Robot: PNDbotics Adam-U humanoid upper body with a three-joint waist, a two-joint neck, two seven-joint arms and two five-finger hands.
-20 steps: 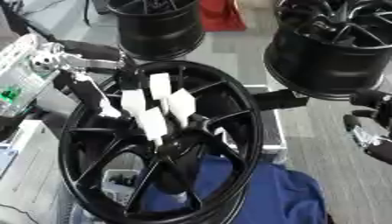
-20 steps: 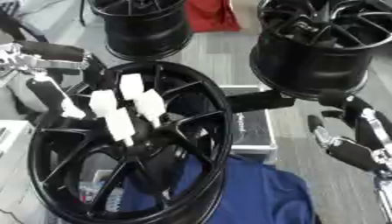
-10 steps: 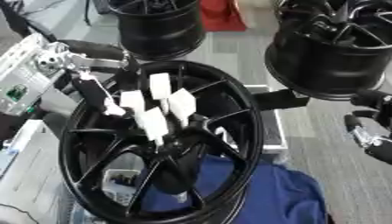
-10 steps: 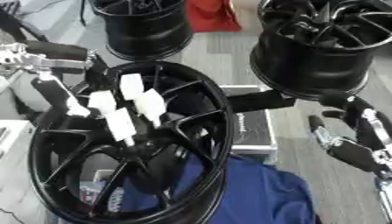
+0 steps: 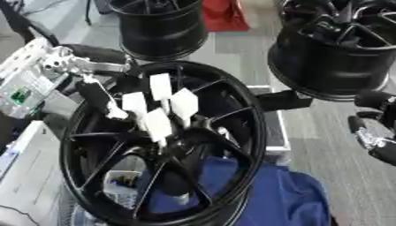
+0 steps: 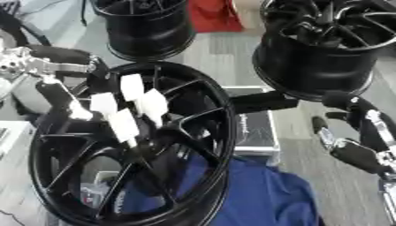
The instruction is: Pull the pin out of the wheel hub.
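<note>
Where the blue cloth [image 6: 255,194] bunches up at the near edge, the big black wheel hub [image 5: 158,141] stands tilted on it, open face turned up, filling the middle of both views. Through its lower spokes a small white-and-dark object [image 5: 123,185] shows, too unclear to name. The robot's left hand [image 5: 158,110] comes in from the left and reaches down across the spokes, its black-and-silver fingers [image 5: 184,103] at the hub's upper left; whether they actually grip the pin I cannot tell, since the pin itself is not distinguishable. A black bar [image 6: 263,101] juts out just beyond the rim's right side, over a dark box [image 6: 251,128] lying flat behind the hub. At the right edge the right hand [image 6: 348,137] hangs idle, fingers relaxed and holding nothing, well apart from the hub. Farther back stand two more black wheels, one at upper right [image 6: 333,48] and one at upper centre [image 5: 158,26], with something red [image 5: 228,15] between them.
</note>
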